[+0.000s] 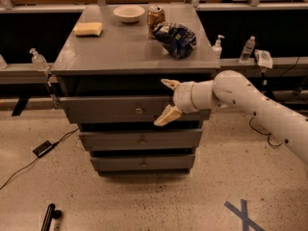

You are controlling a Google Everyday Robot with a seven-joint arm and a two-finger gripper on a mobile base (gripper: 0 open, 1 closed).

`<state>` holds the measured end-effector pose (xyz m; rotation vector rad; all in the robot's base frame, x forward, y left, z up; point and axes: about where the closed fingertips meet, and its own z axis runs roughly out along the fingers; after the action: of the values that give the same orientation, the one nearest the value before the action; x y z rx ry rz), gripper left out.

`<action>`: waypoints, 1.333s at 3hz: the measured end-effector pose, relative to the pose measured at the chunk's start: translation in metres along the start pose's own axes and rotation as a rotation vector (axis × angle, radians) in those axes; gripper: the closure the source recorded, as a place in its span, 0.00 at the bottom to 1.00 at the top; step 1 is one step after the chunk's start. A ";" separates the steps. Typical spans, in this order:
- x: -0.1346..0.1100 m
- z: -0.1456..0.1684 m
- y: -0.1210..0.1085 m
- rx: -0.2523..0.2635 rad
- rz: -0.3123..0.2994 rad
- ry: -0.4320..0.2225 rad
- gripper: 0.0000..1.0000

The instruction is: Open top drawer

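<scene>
The top drawer (110, 109) is the widest grey panel of three, with a small round knob (138, 111) at its centre; it stands out a little from the cabinet front. My gripper (164, 101) is at the end of the white arm, right of the knob and in front of the drawer's right half. Its two tan fingers are spread wide apart: one fingertip (168, 83) is up by the tabletop edge, the other (162, 119) is over the drawer's lower edge. It holds nothing.
Two narrower grey drawers (141, 141) sit below. On the cabinet top (110, 42) lie a yellow sponge (88, 29), a white bowl (128, 13), a can (155, 16) and a blue chip bag (176, 39). Bottles stand on side ledges. A cable lies on the floor at the left.
</scene>
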<state>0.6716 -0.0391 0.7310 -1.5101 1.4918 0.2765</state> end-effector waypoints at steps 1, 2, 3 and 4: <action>0.027 0.013 -0.008 0.017 0.013 0.048 0.12; 0.057 0.035 -0.022 0.006 0.019 0.107 0.12; 0.078 0.054 -0.026 -0.032 0.029 0.146 0.12; 0.082 0.064 -0.024 -0.060 0.035 0.151 0.12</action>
<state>0.7393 -0.0504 0.6493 -1.5829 1.6429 0.2338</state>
